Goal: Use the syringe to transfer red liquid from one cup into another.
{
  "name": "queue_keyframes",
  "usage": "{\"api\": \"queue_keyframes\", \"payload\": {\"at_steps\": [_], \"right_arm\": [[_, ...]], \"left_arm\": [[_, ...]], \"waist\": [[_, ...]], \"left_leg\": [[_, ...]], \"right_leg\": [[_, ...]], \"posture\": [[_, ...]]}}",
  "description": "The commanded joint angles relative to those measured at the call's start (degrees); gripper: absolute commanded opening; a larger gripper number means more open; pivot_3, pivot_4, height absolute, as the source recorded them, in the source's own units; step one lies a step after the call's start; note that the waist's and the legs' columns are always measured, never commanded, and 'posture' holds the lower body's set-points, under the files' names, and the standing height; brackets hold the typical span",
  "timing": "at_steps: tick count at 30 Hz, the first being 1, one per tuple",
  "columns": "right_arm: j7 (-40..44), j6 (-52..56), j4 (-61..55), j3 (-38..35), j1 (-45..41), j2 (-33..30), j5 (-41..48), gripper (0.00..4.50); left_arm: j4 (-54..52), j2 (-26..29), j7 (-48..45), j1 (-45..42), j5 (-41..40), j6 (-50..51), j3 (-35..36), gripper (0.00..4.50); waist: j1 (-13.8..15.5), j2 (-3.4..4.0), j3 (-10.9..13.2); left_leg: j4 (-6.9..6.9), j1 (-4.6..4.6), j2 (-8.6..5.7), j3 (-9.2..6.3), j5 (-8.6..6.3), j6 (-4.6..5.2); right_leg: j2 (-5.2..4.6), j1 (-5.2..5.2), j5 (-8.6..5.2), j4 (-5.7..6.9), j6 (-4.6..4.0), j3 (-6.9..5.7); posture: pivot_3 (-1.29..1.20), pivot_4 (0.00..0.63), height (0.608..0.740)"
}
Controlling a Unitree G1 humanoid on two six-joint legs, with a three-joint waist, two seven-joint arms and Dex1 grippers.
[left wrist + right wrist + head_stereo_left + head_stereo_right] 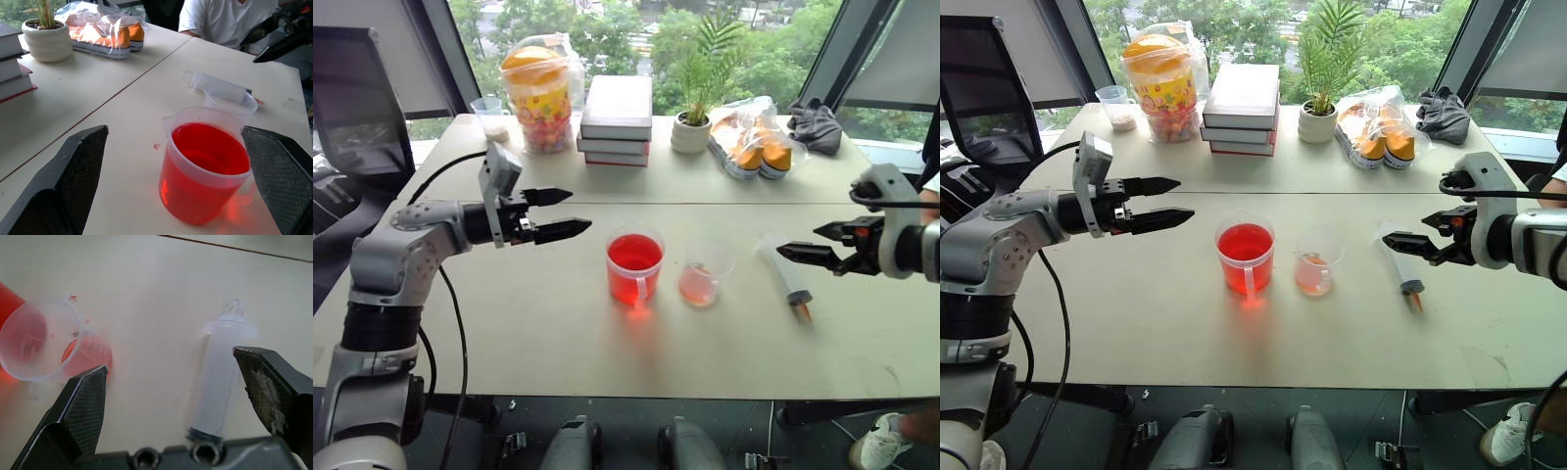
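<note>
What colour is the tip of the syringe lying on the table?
Orange-red; the syringe tip shows best in the left eye view.

In the right wrist view the syringe [217,377] has its tip hidden behind the right end effector's [181,396] body. The red cup [7,298] is cut off by the picture's edge. The person's [225,19] upper part is cropped in the left wrist view.

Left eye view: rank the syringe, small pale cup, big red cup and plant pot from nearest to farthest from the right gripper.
From the right gripper:
1. Syringe, lying on the table just below its fingertips.
2. Small pale cup, further toward table centre.
3. Big red cup, beyond that cup.
4. Plant pot, at the table's far edge.
</note>
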Motion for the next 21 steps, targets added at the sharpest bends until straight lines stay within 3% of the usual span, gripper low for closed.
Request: {"api": "queue_keyframes", "payload": {"at_steps": [1,8,16,18,21], "right_arm": [[-0.93,-1.42,12.77,8.82,-7.35,3.26,-7.2,4.48],[4.45,-9.55,35.28,24.11,-17.85,8.54,-20.37,4.48],[12.4,-15.85,45.77,29.28,-21.81,11.86,-28.32,4.48],[14.29,-16.8,46.56,30.23,-22.15,12.42,-29.96,3.94],[16.48,-17.53,46.87,30.91,-22.34,12.84,-31.95,2.57]], "left_arm": [[-0.08,-0.7,-0.22,-1.87,-0.13,-1.6,0.9,4.5],[-3.94,-0.86,-0.16,1.3,-0.14,-4.4,1.62,4.5],[-7.38,-0.42,1.09,3.91,-1.23,-3.0,2.65,4.5],[-7.85,-0.42,1.38,4.39,-1.22,-2.85,2.7,4.5],[-8.1,-0.51,1.8,4.64,-1.19,-2.81,2.6,4.5]], "waist": [[0.07,0.0,0.0],[0.31,0.0,0.01],[-0.03,0.01,0.01],[0.0,0.01,0.01],[0.04,0.01,0.01]], "left_leg": [[0.0,0.0,0.0,0.01,0.0,0.0],[-0.12,-0.23,-0.05,0.07,0.0,0.0],[-0.04,-0.22,-0.04,0.1,0.0,0.0],[-0.04,-0.1,-0.02,0.1,0.0,0.0],[-0.04,-0.09,-0.01,0.1,0.0,0.0]], "right_leg": [[0.0,0.0,0.0,0.0,-0.01,0.0],[0.0,-0.24,0.12,-0.04,0.2,0.0],[0.11,-0.24,0.14,0.08,0.24,0.0],[0.16,-0.16,0.14,0.09,0.24,0.0],[0.19,-0.15,0.14,0.11,0.24,-0.02]], "posture": [[0.0,0.15,0.74],[0.0,0.15,0.74],[0.0,0.15,0.74],[0.0,0.15,0.74],[0.0,0.15,0.74]]}}
